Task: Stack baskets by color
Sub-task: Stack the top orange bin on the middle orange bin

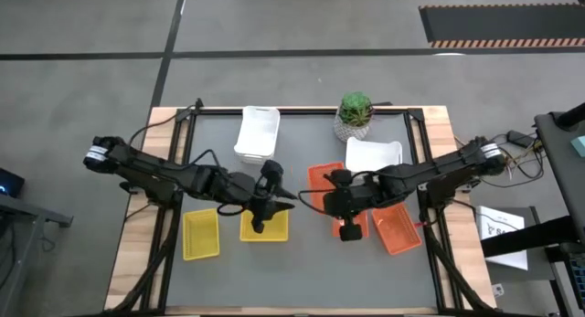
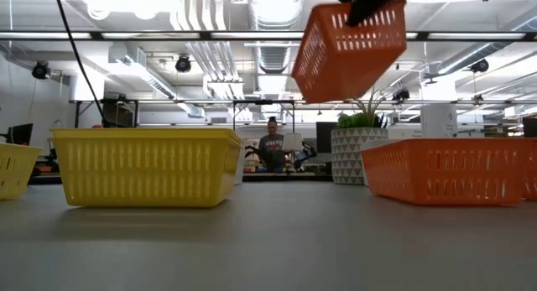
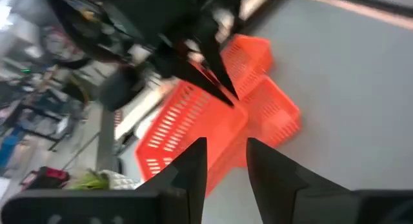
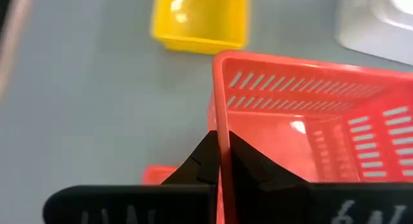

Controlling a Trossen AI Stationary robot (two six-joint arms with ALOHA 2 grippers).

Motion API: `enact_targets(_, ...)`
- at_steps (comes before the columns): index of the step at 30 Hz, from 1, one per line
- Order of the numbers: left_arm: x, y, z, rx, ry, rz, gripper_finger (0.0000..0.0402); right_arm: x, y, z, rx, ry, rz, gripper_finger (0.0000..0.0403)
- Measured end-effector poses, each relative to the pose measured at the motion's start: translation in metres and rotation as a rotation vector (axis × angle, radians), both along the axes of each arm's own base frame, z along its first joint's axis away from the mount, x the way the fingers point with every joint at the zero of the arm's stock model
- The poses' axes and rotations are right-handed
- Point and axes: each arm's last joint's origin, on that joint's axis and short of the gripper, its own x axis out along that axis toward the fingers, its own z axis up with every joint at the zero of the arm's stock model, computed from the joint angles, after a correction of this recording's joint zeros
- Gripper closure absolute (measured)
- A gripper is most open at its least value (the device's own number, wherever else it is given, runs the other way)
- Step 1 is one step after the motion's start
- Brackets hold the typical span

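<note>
My right gripper (image 4: 219, 161) is shut on an orange basket (image 2: 348, 48) and holds it high above the table, right of centre (image 1: 325, 183). Another orange basket (image 1: 398, 229) rests on its base to the right, and an orange piece (image 4: 159, 175) shows below the gripper. My left gripper (image 3: 226, 166) stands slightly open with nothing between its fingers, above a yellow basket (image 1: 265, 226) and facing the orange baskets. A second yellow basket (image 1: 201, 233) sits farther left. Two white baskets (image 1: 258, 132) (image 1: 373, 154) rest at the far side. My right gripper grips the rim of one wall (image 4: 221, 124) of the orange basket, one finger inside the basket and one outside. The fingers slant down from the table's right. The basket hangs tilted below the fingers, lifted clear of the table.
A green plant in a white patterned pot (image 1: 355, 116) stands at the far edge between the white baskets. A person (image 2: 273, 148) sits in the room beyond the table. Bare grey tabletop lies along the near edge (image 1: 302, 280).
</note>
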Motion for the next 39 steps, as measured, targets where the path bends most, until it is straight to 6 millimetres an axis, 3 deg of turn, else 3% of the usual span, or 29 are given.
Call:
enact_targets(9, -0.018, 0.010, -0.002, -0.079, -0.252, 0.187, 0.0313, -0.026, 0.019, -0.040, -0.032, -0.092, -0.174, 0.0394)
enact_targets(21, -0.042, 0.017, -0.007, -0.151, -0.440, 0.210, 0.0314, -0.060, 0.062, -0.070, -0.139, -0.175, -0.140, 0.0394)
enact_targets(28, -0.043, 0.017, -0.006, -0.160, -0.456, 0.210, 0.0314, -0.076, 0.070, -0.088, -0.141, -0.197, -0.154, 0.0394)
enact_targets(39, -0.044, 0.017, -0.005, -0.166, -0.474, 0.210, 0.0314, -0.081, 0.071, -0.110, -0.152, -0.151, -0.164, 0.0394)
